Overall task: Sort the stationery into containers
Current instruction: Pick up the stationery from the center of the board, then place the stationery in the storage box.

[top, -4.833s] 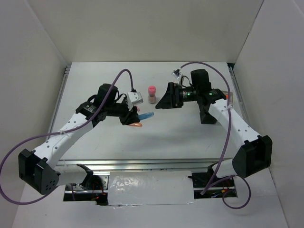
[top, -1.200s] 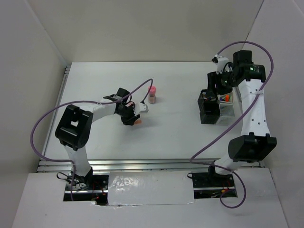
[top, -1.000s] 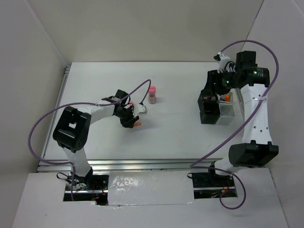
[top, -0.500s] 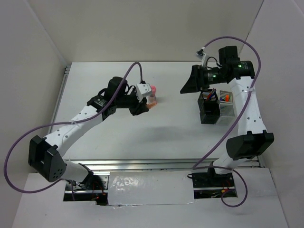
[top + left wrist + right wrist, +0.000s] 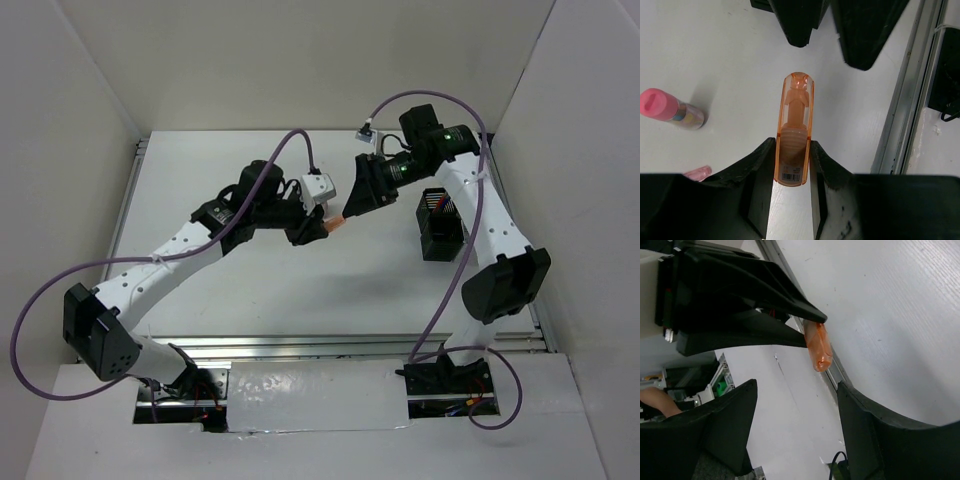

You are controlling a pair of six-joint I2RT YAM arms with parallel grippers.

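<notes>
**Late in the sort, one piece in mid-handover**

Reads as mostly done, judging by how few loose items lie on the white table point(image 5: 200, 170). Shows the cup point(image 5: 440, 238) at the right, with coloured pens or sticks standing in it. Cannot find the tray, perhaps hidden behind the right arm.

Brings the two grippers nose to nose above mid table. Pinches the orange piece point(image 5: 794, 120) in the left gripper point(image 5: 791, 145), fingers part closed on its flat, labelled end. Holds it off the table with its rounded tip aimed right at the other gripper. Sets the right gripper point(image 5: 796, 386) just beyond that tip, fingers spread wide. Has nothing between them and is not touching the piece. Looks like a pass from left to right, since the cup stands on the right arm's side.

Leaves the cylinder point(image 5: 670, 107) standing upright on the table beside the left gripper, pink cap up. Leaves a small pink piece point(image 5: 697, 173) near it, half hidden by a left finger.

By judgement, leaves three things undone: passing and dropping the orange piece, then sorting the cylinder, then the pink piece.
</notes>
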